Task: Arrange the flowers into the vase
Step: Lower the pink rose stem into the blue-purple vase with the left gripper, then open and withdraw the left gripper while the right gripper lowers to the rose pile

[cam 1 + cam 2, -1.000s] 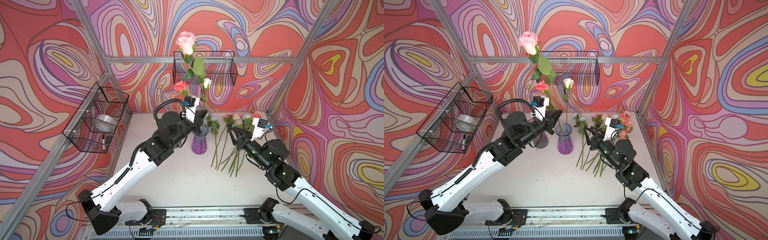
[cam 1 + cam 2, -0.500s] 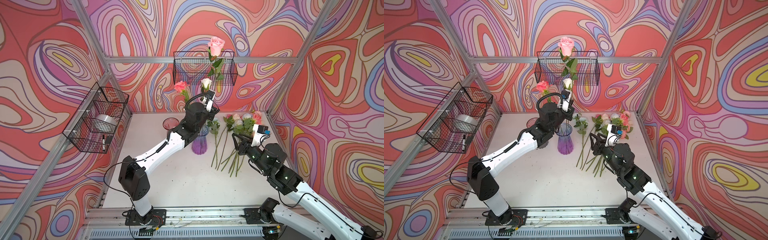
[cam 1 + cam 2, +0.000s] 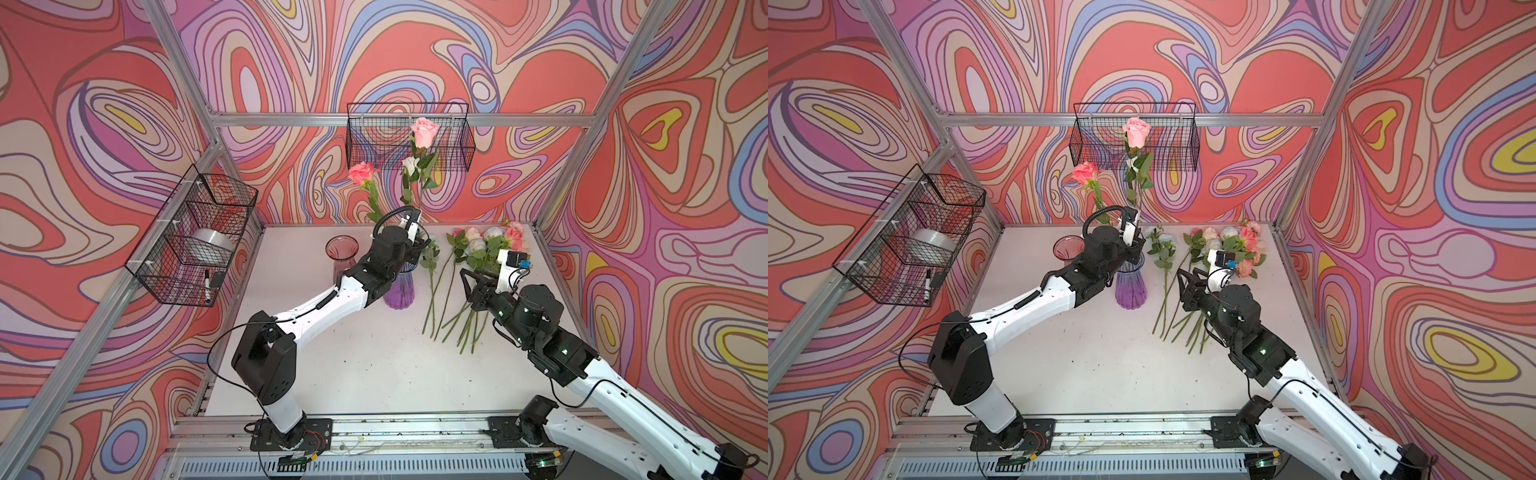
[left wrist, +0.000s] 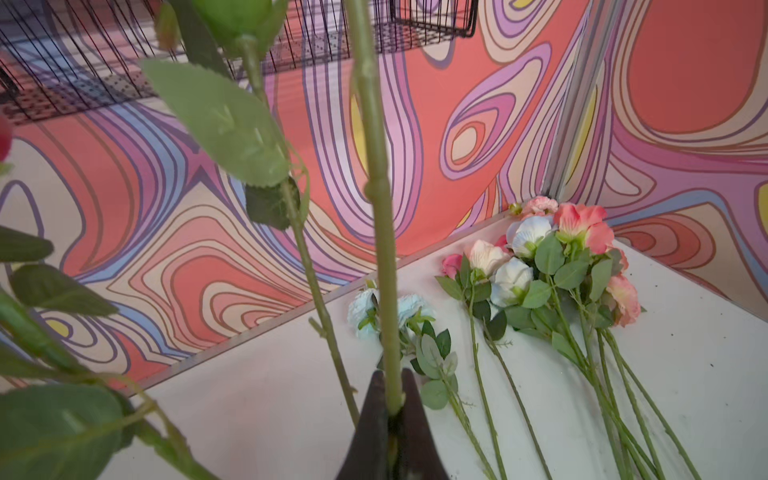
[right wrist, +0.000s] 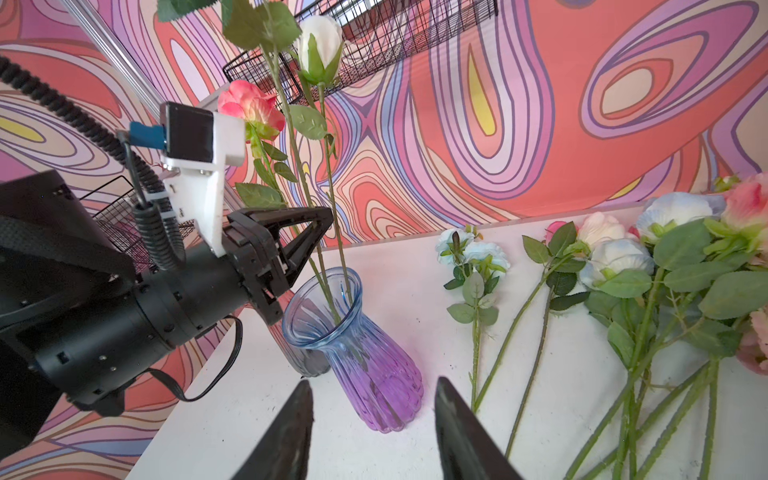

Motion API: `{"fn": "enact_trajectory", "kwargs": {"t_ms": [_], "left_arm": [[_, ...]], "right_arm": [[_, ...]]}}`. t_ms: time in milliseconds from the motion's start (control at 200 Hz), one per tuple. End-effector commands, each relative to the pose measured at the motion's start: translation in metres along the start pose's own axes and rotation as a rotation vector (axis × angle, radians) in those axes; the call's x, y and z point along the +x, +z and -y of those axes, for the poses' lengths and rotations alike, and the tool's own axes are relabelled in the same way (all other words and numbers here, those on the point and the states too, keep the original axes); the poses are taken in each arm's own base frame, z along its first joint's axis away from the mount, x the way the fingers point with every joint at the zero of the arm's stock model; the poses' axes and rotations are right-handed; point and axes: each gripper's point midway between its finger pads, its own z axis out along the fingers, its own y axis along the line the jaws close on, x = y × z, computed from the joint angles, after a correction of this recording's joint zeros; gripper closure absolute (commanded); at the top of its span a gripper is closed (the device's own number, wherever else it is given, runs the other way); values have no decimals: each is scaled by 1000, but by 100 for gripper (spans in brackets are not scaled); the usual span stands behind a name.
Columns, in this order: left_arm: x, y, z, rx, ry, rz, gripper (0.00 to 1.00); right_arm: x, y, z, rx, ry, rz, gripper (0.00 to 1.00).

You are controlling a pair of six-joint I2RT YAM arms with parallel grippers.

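Note:
My left gripper (image 4: 390,376) is shut on the green stem (image 4: 380,232) of a tall pink rose (image 3: 424,131), held upright over the blue-purple glass vase (image 3: 399,291). Seen from the right wrist view, the stem runs down past the left gripper (image 5: 326,216) into the vase's mouth (image 5: 322,299). A coral rose (image 3: 361,172) and a white rose (image 3: 409,165) stand in the vase too. The other flowers (image 3: 478,257) lie in a loose bunch on the table, right of the vase. My right gripper (image 5: 370,386) hovers open above their stems, holding nothing.
A second, reddish glass vase (image 3: 341,249) stands just left of the purple one, behind my left arm. One wire basket (image 3: 409,137) hangs on the back wall; another wire basket (image 3: 195,237) on the left wall holds a tape roll and a marker.
My left arm has carried the pink rose rightward from left of the vase to above it, then lowered it. The right gripper has stayed open over the flowers, shifting slightly.

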Motion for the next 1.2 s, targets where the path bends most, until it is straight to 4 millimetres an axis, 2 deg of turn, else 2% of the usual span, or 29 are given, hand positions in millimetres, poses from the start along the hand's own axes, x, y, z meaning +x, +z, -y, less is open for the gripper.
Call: {"fn": "enact_trajectory", "kwargs": {"t_ms": [0,40,260,516,671,826,946,1042,1132,1197], "left_arm": [[-4,-13,-2,18,-35,-18,81],[-1,-14,-2,20,-37,-31,72],[-6,-35,-6,31,-55,-23,56],[-21,-71,-7,89,-103,25,54],[-37,-103,-8,136,-137,37,52],[-48,-145,-18,156,-170,73,50],[-41,-172,-31,131,-198,113,47],[-25,-178,-44,65,-178,131,41],[-11,-178,-55,-4,-134,99,39],[-1,-177,-63,-54,-130,59,38]], "right_arm": [[4,4,-3,-8,0,-17,52],[3,5,-4,-14,0,-20,52],[-2,5,-12,-34,6,-30,52],[-10,10,-17,-34,2,-32,52],[-9,16,-6,39,-8,-41,51],[13,34,11,135,-29,-109,54],[38,58,24,196,-52,-199,56],[58,80,32,212,-64,-257,61],[79,103,52,266,-72,-323,67],[96,120,73,308,-50,-411,68]]}}
